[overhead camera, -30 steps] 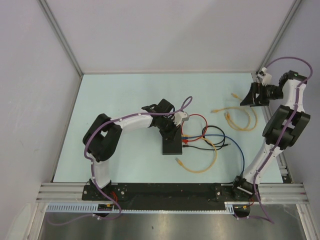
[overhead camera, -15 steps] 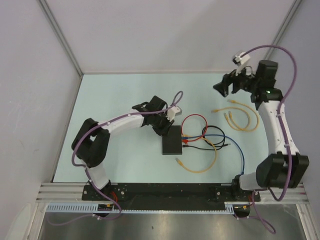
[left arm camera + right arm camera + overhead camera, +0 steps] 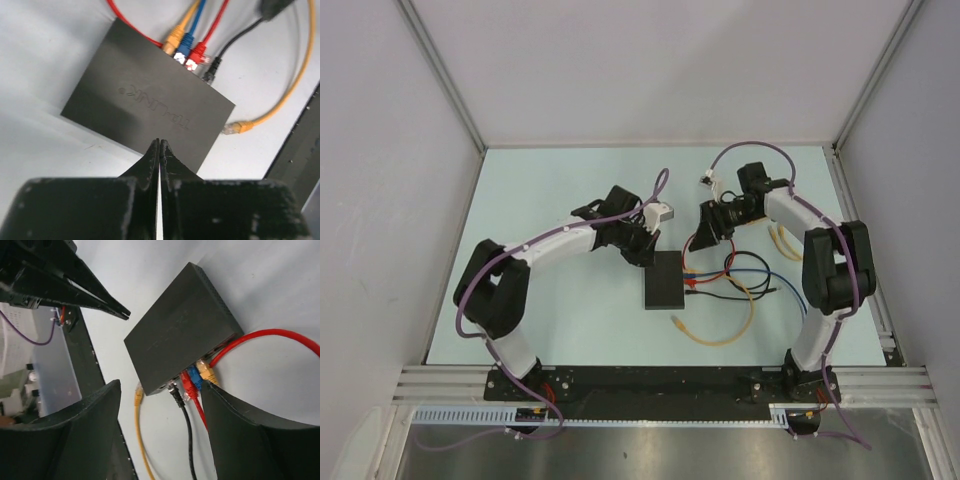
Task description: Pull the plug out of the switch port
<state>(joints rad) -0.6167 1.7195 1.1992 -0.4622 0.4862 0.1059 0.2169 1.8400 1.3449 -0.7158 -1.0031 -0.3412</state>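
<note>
The switch (image 3: 665, 281) is a flat black box lying mid-table, with yellow, blue, red and black plugs (image 3: 691, 279) in the sockets on its right edge. In the left wrist view the switch (image 3: 145, 100) lies just beyond my left gripper (image 3: 159, 143), which is shut and empty over its near edge. In the top view the left gripper (image 3: 644, 250) is at the switch's back-left corner. My right gripper (image 3: 703, 237) is open above and behind the plugs. In the right wrist view the plugs (image 3: 192, 380) sit between its spread fingers (image 3: 250, 435), untouched.
A loose yellow cable (image 3: 717, 335) with a free plug (image 3: 239, 127) lies in front of the switch. Red, blue and black cable loops (image 3: 740, 270) spread to the right. More yellow cables (image 3: 786, 240) lie by the right arm. A black rail (image 3: 640, 382) runs along the near edge.
My right arm swung from the back right corner to the centre and now hangs open over the plugs. My left gripper moved back and left, from over the switch to its back-left corner.
</note>
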